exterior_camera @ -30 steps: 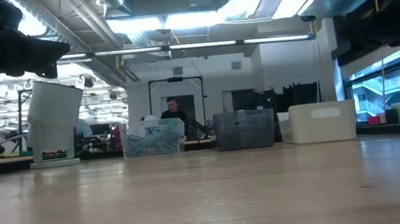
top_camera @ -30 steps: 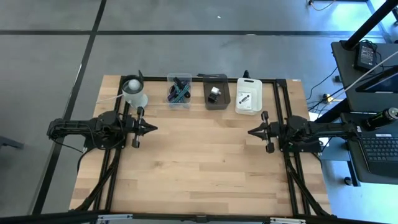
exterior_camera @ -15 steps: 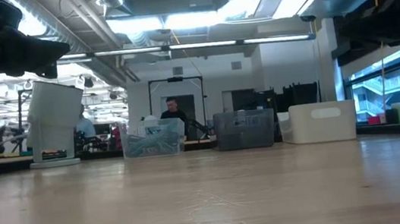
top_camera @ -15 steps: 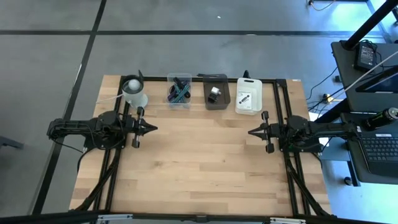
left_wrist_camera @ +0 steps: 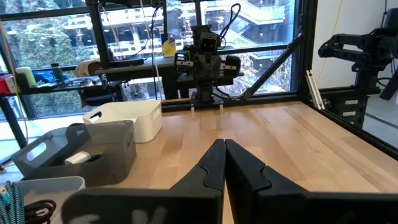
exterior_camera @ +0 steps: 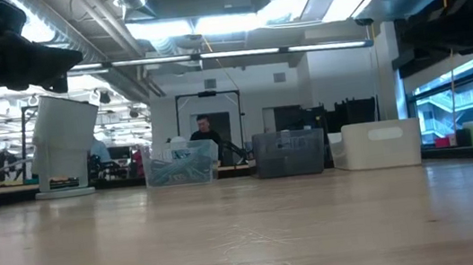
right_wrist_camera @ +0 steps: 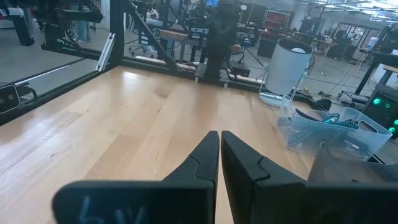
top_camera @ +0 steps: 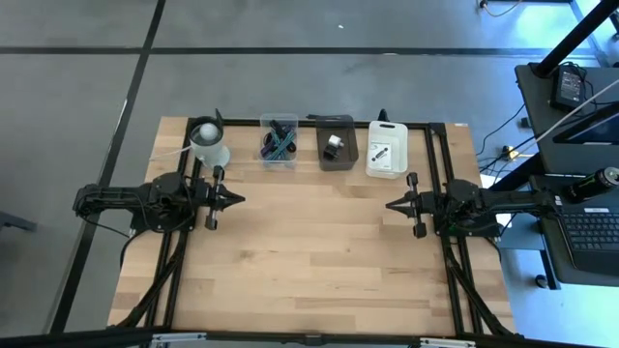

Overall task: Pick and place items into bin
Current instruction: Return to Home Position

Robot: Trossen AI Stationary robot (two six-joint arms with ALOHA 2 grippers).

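Note:
Three bins stand in a row at the table's far edge. The clear bin (top_camera: 279, 140) holds teal, grey and purple straps (right_wrist_camera: 323, 124) and a black coiled cable. The grey bin (top_camera: 337, 143) holds a small white and black piece (left_wrist_camera: 79, 158). The white bin (top_camera: 386, 148) holds a white card with black print (top_camera: 379, 152). My left gripper (top_camera: 239, 199) hovers shut over the table's left side, pointing right. My right gripper (top_camera: 390, 205) hovers shut over the right side, pointing left. Both are seen shut in their wrist views, left gripper (left_wrist_camera: 224, 146) and right gripper (right_wrist_camera: 220, 135).
A white cylindrical device (top_camera: 208, 142) stands on a round base at the far left corner. Black frame rails (top_camera: 440, 145) run along the table's edges. Bare wood (top_camera: 314, 242) lies between the two grippers and toward the near edge. A person (exterior_camera: 204, 129) shows far behind the table.

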